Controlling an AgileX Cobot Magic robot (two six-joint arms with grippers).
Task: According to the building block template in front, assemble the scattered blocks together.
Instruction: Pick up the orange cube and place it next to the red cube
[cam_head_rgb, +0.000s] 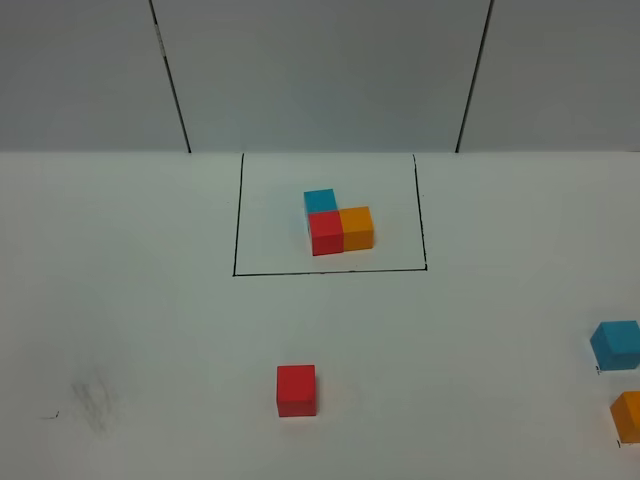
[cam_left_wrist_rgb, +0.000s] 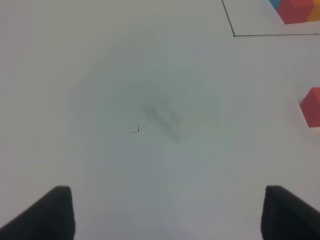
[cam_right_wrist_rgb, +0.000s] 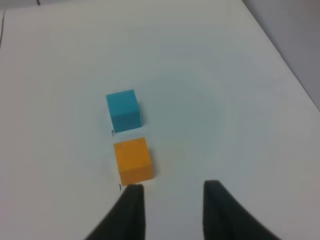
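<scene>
The building block template (cam_head_rgb: 338, 225) is an L of light blue, red and orange cubes inside a thin black outline (cam_head_rgb: 237, 215) at the back middle. Of the scattered blocks, the red cube (cam_head_rgb: 296, 389) sits alone at the front middle. The light blue cube (cam_head_rgb: 616, 344) and the orange cube (cam_head_rgb: 629, 416) lie at the far right. Neither gripper shows in the exterior view. My left gripper (cam_left_wrist_rgb: 167, 215) is wide open and empty over bare table, with the red cube (cam_left_wrist_rgb: 312, 106) off to its side. My right gripper (cam_right_wrist_rgb: 172, 200) is open and empty, one fingertip (cam_right_wrist_rgb: 134, 192) just beside the orange cube (cam_right_wrist_rgb: 132, 161), with the blue cube (cam_right_wrist_rgb: 123, 110) beyond.
A faint grey smudge (cam_head_rgb: 92, 400) marks the white table at the front left. A grey wall (cam_head_rgb: 320, 70) with dark seams stands behind the table. The table's edge (cam_right_wrist_rgb: 287, 60) runs well away from the blue and orange cubes.
</scene>
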